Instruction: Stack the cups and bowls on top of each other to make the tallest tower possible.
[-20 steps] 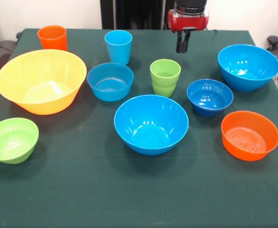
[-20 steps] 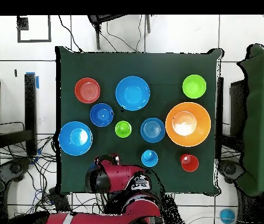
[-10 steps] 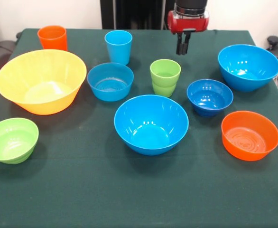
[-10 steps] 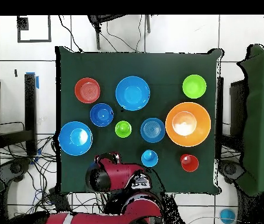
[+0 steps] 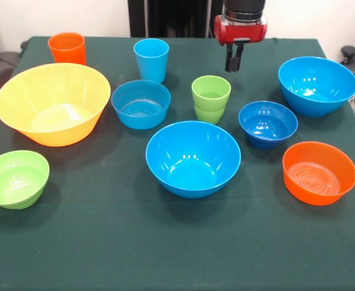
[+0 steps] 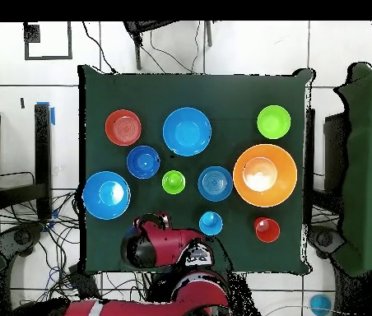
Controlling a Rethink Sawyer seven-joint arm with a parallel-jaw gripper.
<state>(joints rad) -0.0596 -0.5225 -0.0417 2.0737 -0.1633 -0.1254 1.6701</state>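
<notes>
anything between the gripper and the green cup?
Nothing visible. The gripper hangs above bare cloth at the table's far side; the green cup stands just in front of it, apart from the dark blue bowl.

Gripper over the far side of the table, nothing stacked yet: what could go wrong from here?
1. The gripper hangs between the lime green cup and the large blue bowl; a careless descent could knock either.
2. The fingers look nearly together, so they may need opening before any grasp.
3. The cups are tall and narrow, so may tip if nudged.
</notes>
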